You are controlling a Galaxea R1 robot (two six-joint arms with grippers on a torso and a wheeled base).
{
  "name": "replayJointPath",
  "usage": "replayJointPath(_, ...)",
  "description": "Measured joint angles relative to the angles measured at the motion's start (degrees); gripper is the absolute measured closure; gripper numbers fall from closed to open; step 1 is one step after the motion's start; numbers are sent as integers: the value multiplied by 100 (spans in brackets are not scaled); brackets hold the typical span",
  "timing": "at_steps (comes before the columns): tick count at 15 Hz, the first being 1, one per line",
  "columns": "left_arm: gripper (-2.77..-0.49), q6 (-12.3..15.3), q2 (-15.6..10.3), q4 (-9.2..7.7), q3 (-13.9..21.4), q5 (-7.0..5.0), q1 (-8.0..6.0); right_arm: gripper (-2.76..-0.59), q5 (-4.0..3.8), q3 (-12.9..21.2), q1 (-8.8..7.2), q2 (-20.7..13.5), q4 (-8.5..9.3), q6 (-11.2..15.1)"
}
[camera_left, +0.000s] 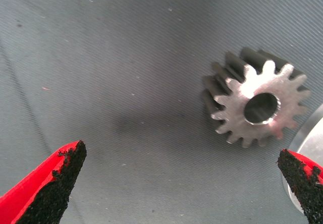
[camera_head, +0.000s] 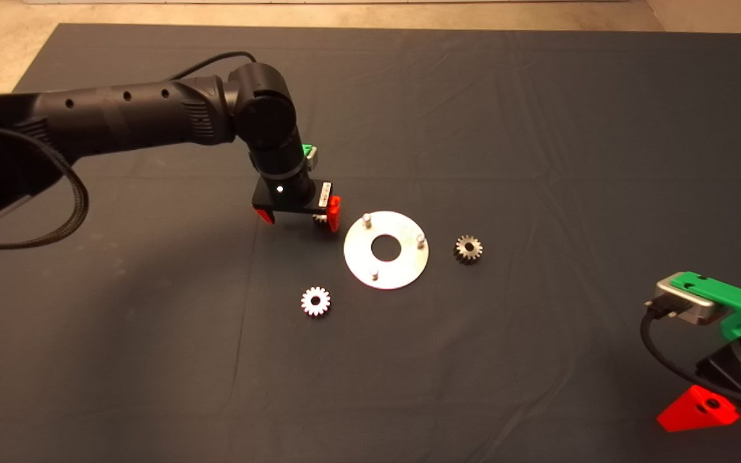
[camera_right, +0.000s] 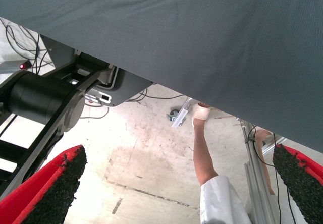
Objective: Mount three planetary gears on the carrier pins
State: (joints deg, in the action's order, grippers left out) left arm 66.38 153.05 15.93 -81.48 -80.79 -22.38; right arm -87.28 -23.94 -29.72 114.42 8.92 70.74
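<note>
A flat silver disc (camera_head: 402, 267) with a central hole lies mid-mat, with three bare carrier pins (camera_head: 366, 220) standing near its rim. One gear (camera_head: 316, 301) lies to the disc's lower left, another gear (camera_head: 468, 249) to its right. A third gear (camera_left: 257, 105) lies flat under my left gripper (camera_head: 300, 215), mostly hidden in the head view (camera_head: 320, 220). My left gripper (camera_left: 186, 183) is open just left of the disc, low over the mat, its fingers not yet around this gear, nearer the right finger. My right gripper (camera_head: 698, 408) is parked at the lower right edge, open and empty.
The disc's edge (camera_left: 315, 143) shows beside the left gripper's right finger. The right wrist view looks past the mat's edge at the floor, with a person's leg (camera_right: 204, 153), the robot's base (camera_right: 45, 100) and cables.
</note>
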Motion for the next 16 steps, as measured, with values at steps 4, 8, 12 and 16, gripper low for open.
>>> replayJointPath(4, -277, -137, 45, 0, -60, 24, 0, -275, -1, 0, -1, -1, 0, 0)
replayJointPath(8, -277, -286, 358, 18, -328, 8, 0, -275, 0, 0, 1, -1, 0, -1)
replayJointPath(12, -277, -398, 406, 18, -466, 46, -2, -275, -15, 0, 1, -26, 2, -1)
replayJointPath(16, -267, -516, 359, 18, -562, 26, 0, -275, -12, 0, 0, -20, 2, -1)
